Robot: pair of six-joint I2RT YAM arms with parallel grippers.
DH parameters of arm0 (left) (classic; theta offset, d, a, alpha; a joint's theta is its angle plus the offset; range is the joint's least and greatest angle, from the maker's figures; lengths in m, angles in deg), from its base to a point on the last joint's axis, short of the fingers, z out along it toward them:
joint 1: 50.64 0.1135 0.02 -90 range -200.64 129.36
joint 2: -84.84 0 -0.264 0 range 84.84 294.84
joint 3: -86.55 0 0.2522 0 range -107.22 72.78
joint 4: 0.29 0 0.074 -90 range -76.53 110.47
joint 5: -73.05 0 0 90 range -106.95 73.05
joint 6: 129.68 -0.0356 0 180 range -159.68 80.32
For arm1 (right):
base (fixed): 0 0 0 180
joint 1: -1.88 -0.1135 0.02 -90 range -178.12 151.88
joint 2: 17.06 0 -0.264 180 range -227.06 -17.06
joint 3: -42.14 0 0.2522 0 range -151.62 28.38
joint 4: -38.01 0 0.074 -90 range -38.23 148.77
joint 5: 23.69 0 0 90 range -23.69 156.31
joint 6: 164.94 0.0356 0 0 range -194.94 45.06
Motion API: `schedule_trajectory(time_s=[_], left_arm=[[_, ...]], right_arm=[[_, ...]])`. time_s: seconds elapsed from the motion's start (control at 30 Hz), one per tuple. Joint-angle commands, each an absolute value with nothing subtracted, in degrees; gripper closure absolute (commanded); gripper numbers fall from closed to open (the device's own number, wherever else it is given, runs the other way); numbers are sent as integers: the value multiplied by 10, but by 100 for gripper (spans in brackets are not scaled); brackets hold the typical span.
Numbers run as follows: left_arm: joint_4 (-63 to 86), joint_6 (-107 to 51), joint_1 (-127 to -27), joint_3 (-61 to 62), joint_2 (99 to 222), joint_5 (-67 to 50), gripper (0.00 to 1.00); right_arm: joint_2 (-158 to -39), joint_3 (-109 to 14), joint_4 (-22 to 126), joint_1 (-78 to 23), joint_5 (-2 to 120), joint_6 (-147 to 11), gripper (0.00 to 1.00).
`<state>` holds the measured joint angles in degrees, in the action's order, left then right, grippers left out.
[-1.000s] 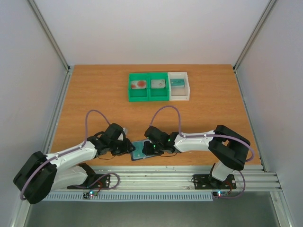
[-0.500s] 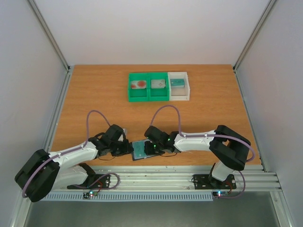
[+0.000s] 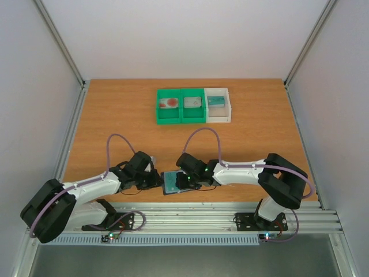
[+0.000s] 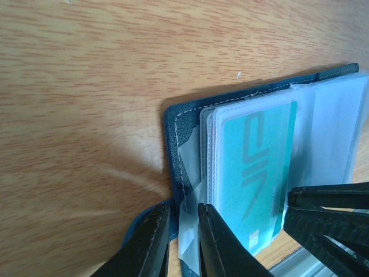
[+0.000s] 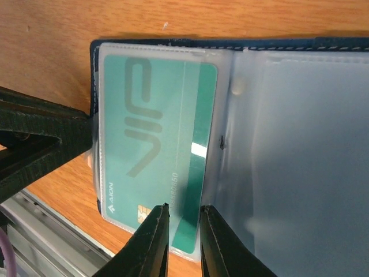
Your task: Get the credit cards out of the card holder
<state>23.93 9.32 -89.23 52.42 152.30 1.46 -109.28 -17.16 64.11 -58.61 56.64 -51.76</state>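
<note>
Obs.: card holder (image 4: 171,135) lies open and flat on the counter (image 3: 115,127), close to the near edge, between the two arms. Its dark blue stitched border is visible along the far side in both wrist views. Clear plastic sleeves are stacked inside.

Teal card (image 5: 158,138) sits in the uppermost sleeve on the holder's left panel. Its face is still under the plastic. Its near corner is still inside the sleeve.

Left claw (image 4: 183,210): fingers nearly together, with the near left edge of the holder's clear sleeve pinched between them. It comes in from the holder's left side.

Right claw (image 5: 184,209): fingers close together, over the near right corner of the sleeved teal card. It comes in from the right. The two claws sit just beside each other at the holder's near side, and each one's dark finger shows in the other's wrist view.

Far side of the counter, well apart from the holder: a green bin (image 3: 173,120) with two compartments and a white bin (image 3: 219,119) touching its right side. A red-blotched card (image 3: 169,103) lies in the green bin's left compartment. A pale item lies in the middle compartment and a teal one in the white bin; both are too small to identify.
</note>
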Motion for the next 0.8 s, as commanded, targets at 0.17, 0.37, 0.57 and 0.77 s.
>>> schedule_trajectory(time_s=[0.17, 0.37, 0.57, 0.77], left_arm=[[246, 87, -890, 527, 1553, -19, 84], [247, 84, -891, 524, 1568, -24, 84], [248, 80, -891, 511, 1584, -21, 83], [238, 83, -891, 507, 1598, -14, 83]], right_arm=[[-1121, -180, 664, -590, 575, -528, 85], [-1086, -178, 698, -591, 602, -536, 85], [-1077, -168, 715, -590, 628, -526, 87], [-1058, -150, 649, -590, 583, -521, 86]])
